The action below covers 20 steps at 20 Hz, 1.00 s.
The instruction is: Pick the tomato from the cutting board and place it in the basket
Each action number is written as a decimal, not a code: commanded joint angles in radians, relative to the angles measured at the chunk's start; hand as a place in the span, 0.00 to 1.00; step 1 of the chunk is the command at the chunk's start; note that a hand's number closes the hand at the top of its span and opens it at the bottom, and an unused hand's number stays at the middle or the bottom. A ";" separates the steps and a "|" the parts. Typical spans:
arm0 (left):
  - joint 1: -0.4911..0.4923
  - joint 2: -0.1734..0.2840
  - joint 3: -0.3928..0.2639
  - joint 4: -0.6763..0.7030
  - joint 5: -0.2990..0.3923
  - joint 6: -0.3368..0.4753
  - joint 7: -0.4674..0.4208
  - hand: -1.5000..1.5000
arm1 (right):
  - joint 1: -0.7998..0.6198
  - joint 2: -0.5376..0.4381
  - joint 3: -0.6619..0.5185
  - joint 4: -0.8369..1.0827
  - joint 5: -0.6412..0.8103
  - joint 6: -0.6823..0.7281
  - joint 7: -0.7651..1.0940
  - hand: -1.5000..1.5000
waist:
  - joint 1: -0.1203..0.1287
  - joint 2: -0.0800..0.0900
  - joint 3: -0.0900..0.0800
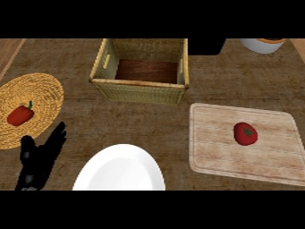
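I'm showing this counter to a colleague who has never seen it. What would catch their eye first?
Probably the red tomato lying alone on the pale cutting board at the right. Next, the open wicker basket at top centre and the red pepper on the round woven mat at the left. The left hand rests open at the lower left, beside a white plate.
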 commanded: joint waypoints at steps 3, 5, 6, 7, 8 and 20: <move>0.044 -0.043 -0.017 0.053 -0.031 -0.002 -0.003 0.50 | 0.011 0.050 -0.033 -0.015 0.038 0.073 0.010 0.00 | 0.004 0.005 -0.006; -0.017 -0.029 0.012 0.054 -0.023 -0.004 0.056 0.50 | 0.047 0.101 -0.053 0.015 0.092 0.037 -0.033 0.00 | 0.001 0.006 -0.006; 0.031 -0.036 -0.004 0.009 -0.034 0.011 0.061 0.50 | 0.127 0.083 -0.074 -0.060 0.083 0.034 -0.033 0.00 | -0.010 0.002 -0.005; 0.038 -0.051 -0.021 -0.001 -0.045 0.023 0.071 0.50 | 0.067 0.108 -0.072 -0.026 0.059 0.055 0.007 0.00 | 0.000 0.004 -0.006; 0.006 -0.014 0.015 0.049 -0.034 -0.021 0.055 0.50 | 0.135 0.150 -0.049 -0.040 0.126 0.002 -0.031 0.00 | -0.005 0.005 -0.005; 0.008 -0.052 0.041 0.035 -0.054 -0.049 0.067 0.50 | 0.177 0.371 0.013 -0.042 0.366 -0.069 -0.028 0.00 | 0.004 0.005 -0.006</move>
